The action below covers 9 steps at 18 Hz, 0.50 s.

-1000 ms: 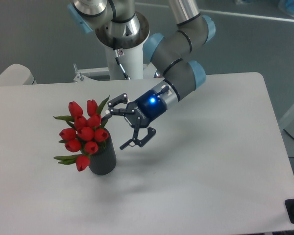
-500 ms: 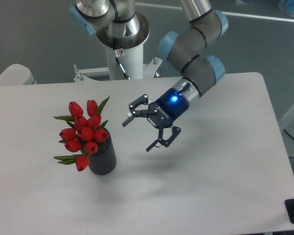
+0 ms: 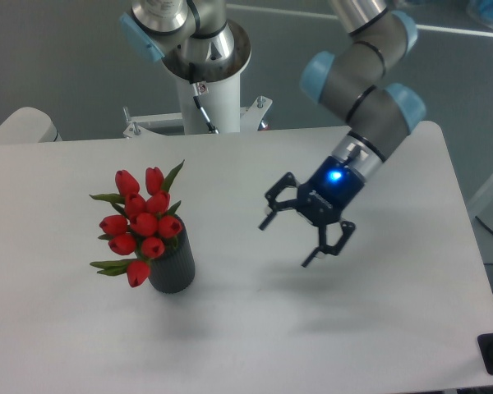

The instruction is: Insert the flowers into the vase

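— Where's the bunch?
— Standing in the vase (image 3: 172, 265), left side of the table (image 3: 230, 336), toward the near edge. Dark, ribbed cylinder, upright. Stems down inside the mouth, hidden by the wall.
— And the heads?
— The flowers (image 3: 142, 223) spread above the rim and lean left: red closed buds clustered, one drooping low over the left side of the vase, narrow green leaves poking out left and one up at the top right.
— Anything else in there?
— Only the tulips, as far as can be seen.
— The gripper?
— The gripper (image 3: 292, 234) off to the right, well apart from the vase, raised above the tabletop with its shadow below. Fingers spread wide, nothing between them. Blue light glowing on the wrist (image 3: 336, 176).
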Available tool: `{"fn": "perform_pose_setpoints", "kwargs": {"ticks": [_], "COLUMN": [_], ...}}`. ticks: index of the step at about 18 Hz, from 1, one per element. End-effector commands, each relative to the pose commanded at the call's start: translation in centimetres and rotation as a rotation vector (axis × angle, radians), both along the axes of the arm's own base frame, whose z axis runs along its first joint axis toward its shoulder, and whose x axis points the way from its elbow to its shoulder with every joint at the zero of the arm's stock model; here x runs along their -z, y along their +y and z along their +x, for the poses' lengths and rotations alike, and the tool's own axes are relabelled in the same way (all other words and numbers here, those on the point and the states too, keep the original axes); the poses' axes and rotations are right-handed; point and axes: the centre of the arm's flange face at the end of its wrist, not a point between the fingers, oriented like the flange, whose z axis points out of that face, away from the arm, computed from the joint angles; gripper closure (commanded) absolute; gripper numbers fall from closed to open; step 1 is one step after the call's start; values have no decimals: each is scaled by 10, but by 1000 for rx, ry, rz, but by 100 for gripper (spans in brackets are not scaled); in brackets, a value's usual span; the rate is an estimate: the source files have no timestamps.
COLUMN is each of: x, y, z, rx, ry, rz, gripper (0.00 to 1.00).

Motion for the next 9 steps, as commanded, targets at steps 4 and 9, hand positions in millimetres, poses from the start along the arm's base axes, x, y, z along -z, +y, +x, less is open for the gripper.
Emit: {"fn": "perform_pose_setpoints", "kwargs": {"ticks": [4, 9], "x": [-8, -10], "y": [4, 12], "z": [-28, -48], "rx": [9, 27], "ry": [142, 228], "rz": [-223, -378], "gripper": [0, 0]}}
